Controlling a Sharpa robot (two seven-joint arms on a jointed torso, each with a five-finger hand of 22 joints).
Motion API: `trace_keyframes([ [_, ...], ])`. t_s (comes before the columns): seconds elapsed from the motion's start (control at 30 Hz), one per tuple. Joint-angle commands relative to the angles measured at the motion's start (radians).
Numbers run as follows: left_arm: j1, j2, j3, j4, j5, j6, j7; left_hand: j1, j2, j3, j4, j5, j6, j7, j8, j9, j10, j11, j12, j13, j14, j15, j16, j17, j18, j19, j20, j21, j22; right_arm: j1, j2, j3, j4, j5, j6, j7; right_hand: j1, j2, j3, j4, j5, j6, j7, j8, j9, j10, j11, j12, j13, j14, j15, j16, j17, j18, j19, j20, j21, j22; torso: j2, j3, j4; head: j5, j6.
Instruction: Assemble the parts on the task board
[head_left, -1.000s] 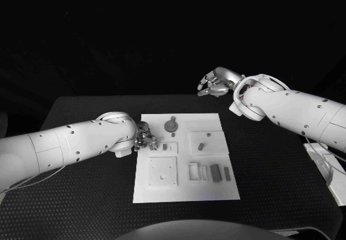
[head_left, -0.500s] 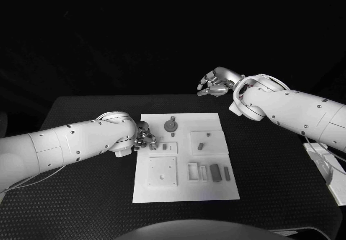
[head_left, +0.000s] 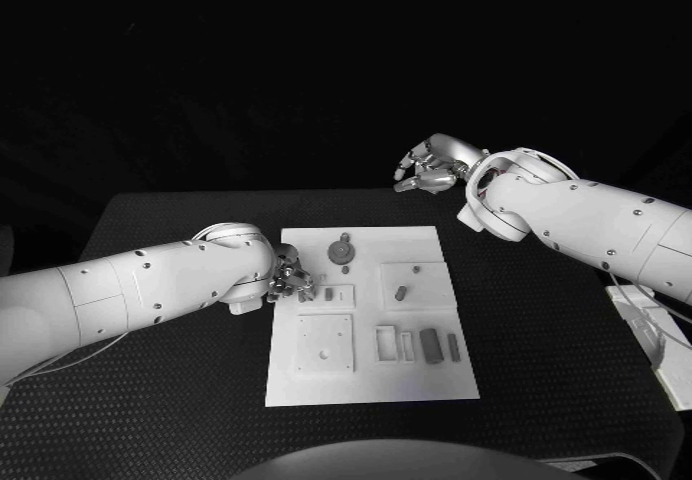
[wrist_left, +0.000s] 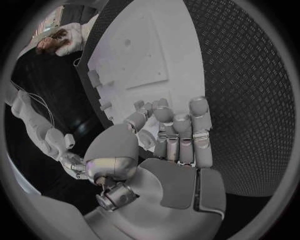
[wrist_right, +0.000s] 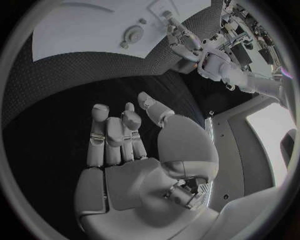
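Task board (head_left: 369, 385), white plate lying flat at the middle of the black table (head_left: 173, 390); small grey parts spread across it. Round disc-like part with a stem (head_left: 342, 250) near the board's far edge; short peg (head_left: 400, 293) on a raised square pad right of centre; row of upright blocks (head_left: 433, 345) toward the board's near right corner; plain square plate with a small hole (head_left: 325, 344) near the board's left side.

Left hand (head_left: 290, 280) at the board's left edge, just beside a small slotted pad; fingers drawn close together and curled over the edge, seen from behind in the left wrist view (wrist_left: 172, 135); whether a part is pinched inside cannot be told. Right hand (head_left: 430, 172) well beyond the board's far edge, above the table's back rim; fingers loosely bent and apart, palm empty in the right wrist view (wrist_right: 122, 137).

Parts judged light, rigid and smooth, likely hard plastic or metal; prone to slipping or tipping under a careless push; best taken by opposite flat sides with fingertips, upright blocks by their long faces, disc part by its stem or rim; board itself stiff, likely to slide if pressed sideways.
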Motion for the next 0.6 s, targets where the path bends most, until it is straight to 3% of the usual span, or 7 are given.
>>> trace_keyframes([
  [0.03, -0.001, 0.005, -0.001, 0.002, -0.029, 0.031, -0.006, -0.001, -0.013, 0.0, 0.01, 0.009, 0.009, 0.005, -0.001, 0.001, -0.004, 0.0, 0.005, 0.001, -0.009, -0.018, 0.005, -0.001, 0.023, 0.004, -0.016, 0.005, 0.02, 0.0, 0.0, 0.001, 0.001, 0.0, 0.011, 0.004, -0.009, -0.001, 0.001, 0.004, 0.002, 0.001, 0.008, -0.005, 0.001, -0.008, -0.002, -0.002, 0.001, -0.004, -0.004, -0.001, 0.001, 0.011, 0.006, -0.004, -0.005, 0.016, 0.0, 0.0001, 0.0002, 0.0, -0.001],
  [0.13, -0.001, 0.01, -0.001, -0.001, -0.03, 0.018, -0.001, -0.001, -0.014, 0.001, 0.014, 0.017, 0.013, 0.003, 0.001, 0.002, -0.003, -0.002, 0.005, 0.001, -0.008, -0.019, 0.005, -0.001, 0.023, 0.004, -0.016, 0.007, 0.02, 0.0, 0.0, 0.001, 0.001, 0.0, 0.011, 0.004, -0.009, -0.001, 0.001, 0.004, 0.002, 0.001, 0.008, -0.005, 0.001, -0.008, -0.002, -0.002, 0.001, -0.004, -0.004, -0.001, 0.0, 0.011, 0.006, -0.004, -0.005, 0.016, 0.0, 0.0002, -0.0004, 0.0, -0.001],
  [0.2, -0.002, 0.013, -0.001, -0.003, -0.03, 0.013, 0.0, 0.002, -0.011, 0.004, 0.015, 0.054, 0.015, 0.002, 0.001, 0.002, 0.0, -0.003, 0.007, 0.001, -0.006, -0.02, 0.007, -0.001, 0.024, 0.005, -0.017, 0.01, 0.02, 0.0, 0.0, 0.001, 0.001, 0.0, 0.011, 0.004, -0.009, -0.001, 0.001, 0.004, 0.002, 0.001, 0.008, -0.005, 0.002, -0.008, -0.002, -0.002, 0.001, -0.004, -0.004, -0.001, 0.001, 0.011, 0.006, -0.004, -0.005, 0.016, 0.0, 0.0002, -0.0006, 0.0, -0.001],
  [0.6, -0.002, 0.017, -0.001, -0.011, -0.03, -0.023, 0.014, -0.007, -0.009, -0.002, 0.023, 0.057, 0.035, -0.005, 0.012, 0.008, 0.011, -0.01, 0.013, 0.003, 0.005, -0.026, 0.014, 0.0, 0.026, 0.014, -0.018, 0.019, 0.02, 0.0, 0.0, 0.0, 0.0, 0.0, 0.012, 0.004, -0.009, 0.0, 0.001, 0.004, 0.002, 0.001, 0.008, -0.005, 0.002, -0.008, -0.002, -0.002, 0.001, -0.004, -0.004, -0.001, 0.0, 0.011, 0.006, -0.004, -0.005, 0.016, 0.0, 0.0003, 0.0001, -0.002, -0.001],
])
